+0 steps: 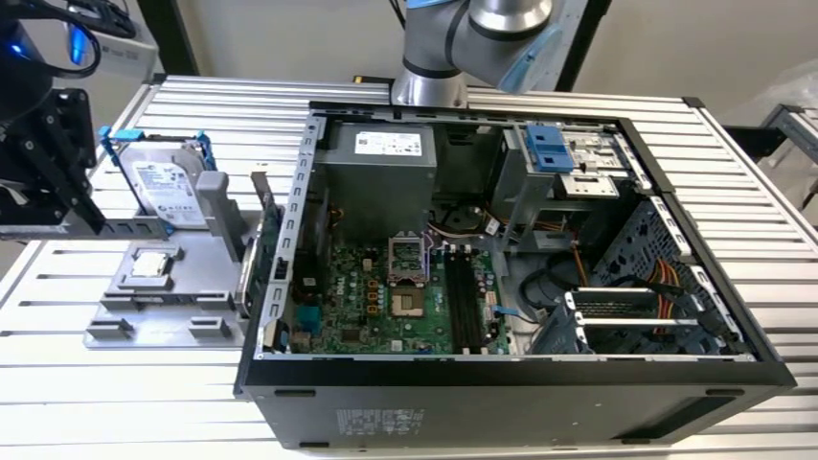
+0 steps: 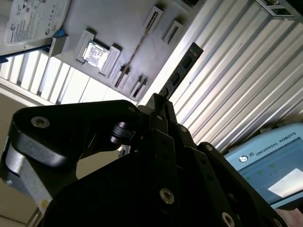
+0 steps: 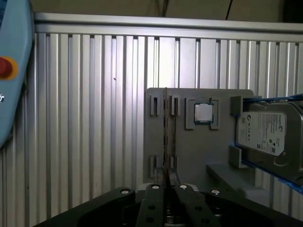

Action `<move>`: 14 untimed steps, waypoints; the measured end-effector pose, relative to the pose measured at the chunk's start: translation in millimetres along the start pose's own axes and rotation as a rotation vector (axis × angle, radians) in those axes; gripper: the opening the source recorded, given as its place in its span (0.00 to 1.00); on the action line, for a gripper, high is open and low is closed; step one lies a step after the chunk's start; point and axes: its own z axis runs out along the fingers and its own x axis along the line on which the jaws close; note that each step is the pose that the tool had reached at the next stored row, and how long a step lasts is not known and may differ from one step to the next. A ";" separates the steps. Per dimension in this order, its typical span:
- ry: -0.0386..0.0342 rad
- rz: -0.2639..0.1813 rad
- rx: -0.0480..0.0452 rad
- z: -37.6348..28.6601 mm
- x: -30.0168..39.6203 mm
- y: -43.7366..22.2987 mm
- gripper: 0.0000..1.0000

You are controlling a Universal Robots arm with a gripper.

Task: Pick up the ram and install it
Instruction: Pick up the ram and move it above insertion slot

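While the first wrist view presents the ram (image 3: 165,127) edge-on, a thin line leaving the gripper (image 3: 168,188), whose fingers are closed on it, the second wrist view shows its dark face held off the fixture (image 3: 199,146), over the table (image 3: 94,118). Exterior view adds the open case (image 1: 511,374): slots (image 1: 463,297) mid-board beside the socket (image 1: 409,305), cables (image 1: 461,222) at their far end, open room above, walls all round; drive (image 1: 167,182) and chip (image 1: 153,264) sit on the fixture

Silver arm (image 1: 428,86), pale-blue joint cap (image 1: 543,48); black hand (image 3: 168,189), silver screws (image 3: 124,191).
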 end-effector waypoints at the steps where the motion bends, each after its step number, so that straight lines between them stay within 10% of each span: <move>1: 0.0010 0.000 -0.0001 -0.2 0.0 0.0 0.00; 14: 0.0121 0.000 -0.0002 -1.4 -0.4 0.0 0.00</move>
